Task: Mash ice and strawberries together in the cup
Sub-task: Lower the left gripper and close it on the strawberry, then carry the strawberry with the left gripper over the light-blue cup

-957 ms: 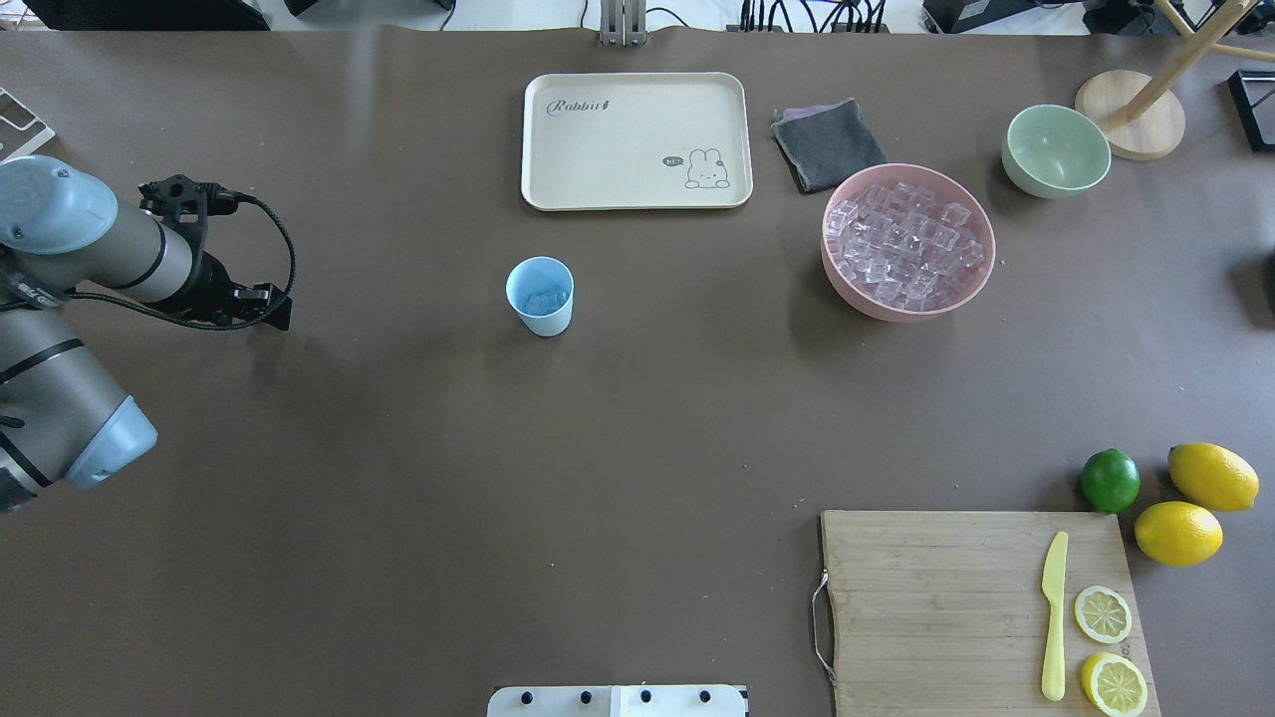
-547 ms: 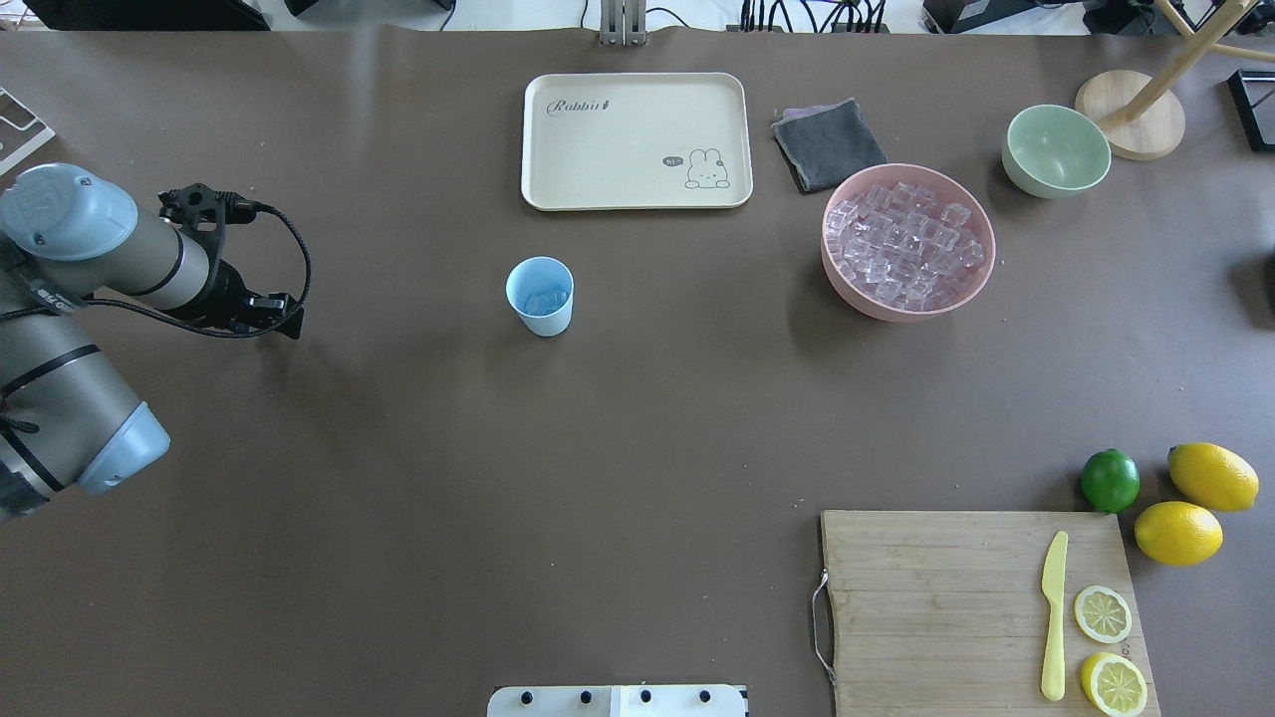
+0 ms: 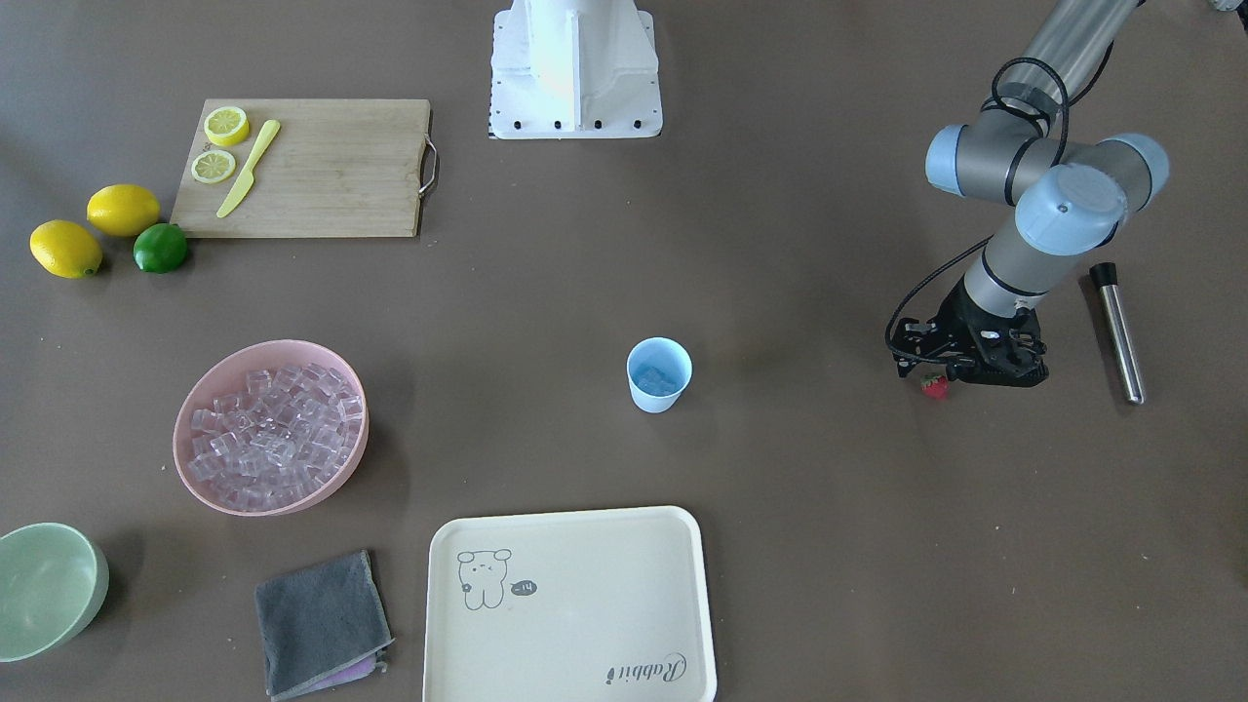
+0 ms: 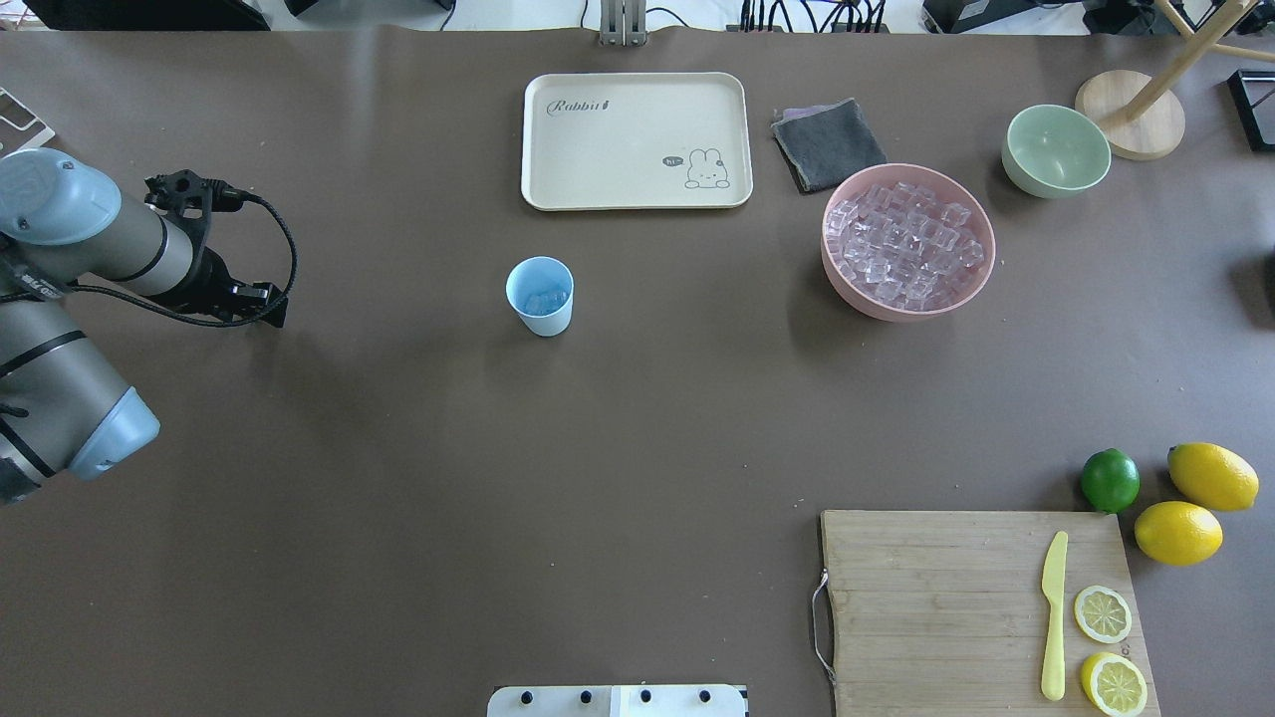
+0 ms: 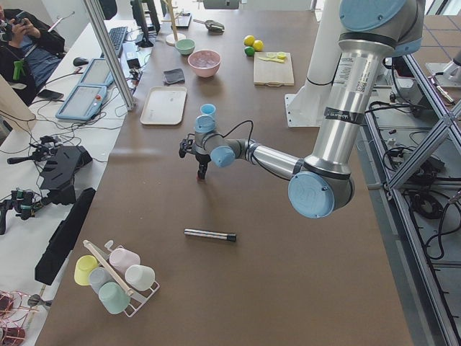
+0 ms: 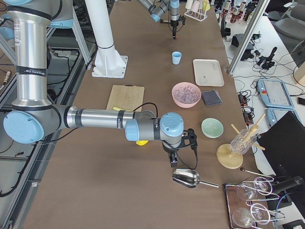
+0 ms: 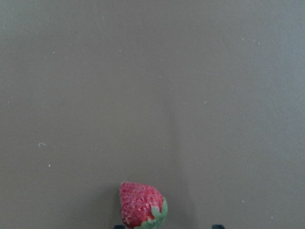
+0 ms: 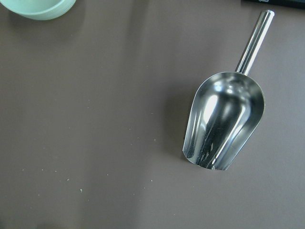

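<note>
The light blue cup (image 4: 539, 296) stands mid-table with a few ice cubes inside; it also shows in the front view (image 3: 659, 374). More ice (image 4: 906, 244) fills the pink bowl (image 4: 981, 284). The strawberry (image 3: 934, 386) lies on the table at my left gripper's (image 3: 944, 380) tips. In the left wrist view the strawberry (image 7: 141, 205) sits between the two wide-apart tips of that gripper (image 7: 167, 227), close to one; the gripper is open. My right gripper (image 6: 172, 160) hovers above a steel scoop (image 8: 224, 124); I cannot tell whether it is open or shut.
A steel muddler rod (image 3: 1117, 331) lies beside the left arm. A cream tray (image 4: 558, 189), grey cloth (image 4: 827, 144) and pale green bowl (image 4: 1056, 149) are at the far side. A cutting board (image 4: 936, 607) with knife and lemon slices, a lime (image 4: 1110, 480) and lemons are near right.
The left arm swung slightly right and nearer half a second ago, then came back left to about where it was a second ago. The cup and bowls have not moved.
</note>
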Motion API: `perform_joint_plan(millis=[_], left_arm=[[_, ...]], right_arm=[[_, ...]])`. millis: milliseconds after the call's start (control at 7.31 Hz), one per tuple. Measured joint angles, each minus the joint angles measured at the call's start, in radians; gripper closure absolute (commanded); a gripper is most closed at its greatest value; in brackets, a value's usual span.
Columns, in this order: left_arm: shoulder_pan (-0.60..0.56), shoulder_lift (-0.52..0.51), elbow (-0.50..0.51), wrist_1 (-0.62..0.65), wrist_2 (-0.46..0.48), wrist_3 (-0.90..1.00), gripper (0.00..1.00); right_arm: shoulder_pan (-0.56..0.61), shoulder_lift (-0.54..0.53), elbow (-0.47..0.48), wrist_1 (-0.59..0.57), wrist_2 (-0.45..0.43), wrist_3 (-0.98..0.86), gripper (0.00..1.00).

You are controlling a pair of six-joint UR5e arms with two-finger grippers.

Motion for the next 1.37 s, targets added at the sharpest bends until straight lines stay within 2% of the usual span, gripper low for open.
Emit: perform_joint_plan(millis=[273, 547, 1094, 1367], left_arm=[[-0.003, -0.001, 0.012, 0.0, 0.003, 0.014, 0.65], [-0.007, -0.014, 0.046, 0.0, 0.004, 0.016, 0.76], [-0.034, -0.064, 0.064, 0.033, -0.002, 0.016, 0.79], [-0.045, -0.148, 0.013, 0.167, -0.003, 0.011, 0.79]], right_arm=[[0.0, -0.008, 0.005, 0.001, 0.002, -0.001, 0.0], [0.0, -0.012, 0.006, 0.001, 0.002, -0.002, 0.0], [0.0, -0.019, 0.008, 0.002, 0.004, -0.005, 0.0], [0.0, -0.021, 0.009, 0.003, 0.004, -0.005, 0.0]])
